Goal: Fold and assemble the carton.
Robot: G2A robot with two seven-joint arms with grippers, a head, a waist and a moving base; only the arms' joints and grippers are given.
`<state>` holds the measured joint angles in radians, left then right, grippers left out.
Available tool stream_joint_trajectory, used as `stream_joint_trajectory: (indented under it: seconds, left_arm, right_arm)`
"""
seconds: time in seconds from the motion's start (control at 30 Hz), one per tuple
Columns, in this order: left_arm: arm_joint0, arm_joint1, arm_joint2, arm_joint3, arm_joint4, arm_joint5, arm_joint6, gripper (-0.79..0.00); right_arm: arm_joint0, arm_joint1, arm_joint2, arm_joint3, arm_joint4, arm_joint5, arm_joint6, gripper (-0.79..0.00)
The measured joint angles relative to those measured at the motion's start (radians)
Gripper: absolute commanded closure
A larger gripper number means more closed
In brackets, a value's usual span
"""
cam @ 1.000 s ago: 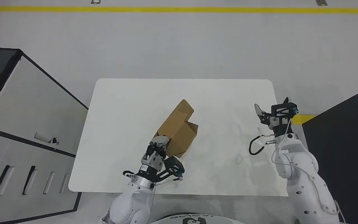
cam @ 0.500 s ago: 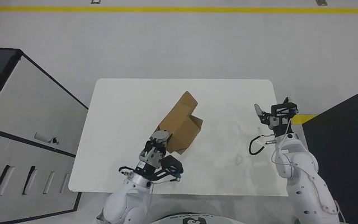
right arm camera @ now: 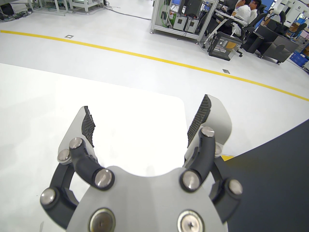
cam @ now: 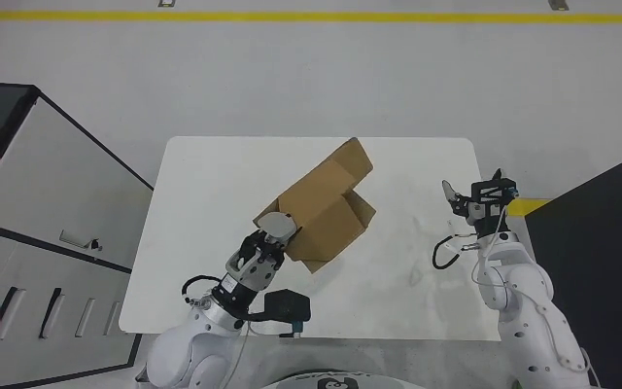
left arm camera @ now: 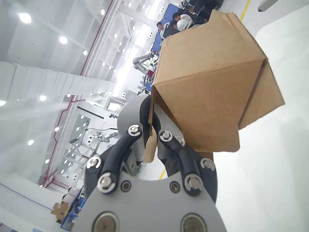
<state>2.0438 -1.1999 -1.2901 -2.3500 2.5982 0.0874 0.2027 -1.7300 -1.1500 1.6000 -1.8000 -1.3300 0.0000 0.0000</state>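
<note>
1. A white table (cam: 214,194) with rounded corners stands on a pale, glossy floor (cam: 311,78). A yellow line (cam: 311,16) crosses the floor beyond the table's far edge.
2. A grey cabinet (cam: 49,224) flanks the table on the robot's left, and a dark panel (cam: 583,243) lies off its right side.
3. The right wrist view looks across the hall to a metal-framed workstation (right arm camera: 183,5) past the yellow line, with desks and office chairs beside it. The left wrist view takes in a high ceiling dotted with round ceiling lights (left arm camera: 62,40).
4. One brown carton (cam: 326,209) sits over the middle of the table, tilted, its long side running from near-left to far-right. Its flaps are unfolded and one hangs on its right side. Whether the lowest flap touches the table cannot be told.
5. The left gripper (cam: 275,233) is at the carton's near-left end, its jaws pinched tight on the edge of a cardboard wall.
6. The right gripper (cam: 457,199) hangs over the table's right edge, well apart from the carton. Its jaws are spread wide with nothing between them.
7. By count: one table, one carton, two grippers, two yellow floor markings, one cabinet.
</note>
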Motion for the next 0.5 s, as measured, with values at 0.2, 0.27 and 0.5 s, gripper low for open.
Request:
stream_joint_trajectory:
  seconds: [0.2, 0.27, 0.5]
  left_arm:
    - [-0.009, -0.002, 0.011, 0.003, -0.097, -0.032, 0.002, 0.0]
    - [-0.012, -0.001, 0.002, 0.0, -0.19, -0.077, 0.012, 0.0]
    - [-0.026, 0.005, -0.073, 0.0, -0.478, -0.283, -0.026, 0.0]
  right_arm:
    - [0.0, 0.0, 0.0, 0.0, 0.0, 0.0, 0.0, -0.785]
    - [0.0, 0.0, 0.0, 0.0, 0.0, 0.0, 0.0, -0.785]
    - [0.0, 0.0, 0.0, 0.0, 0.0, 0.0, 0.0, -0.785]
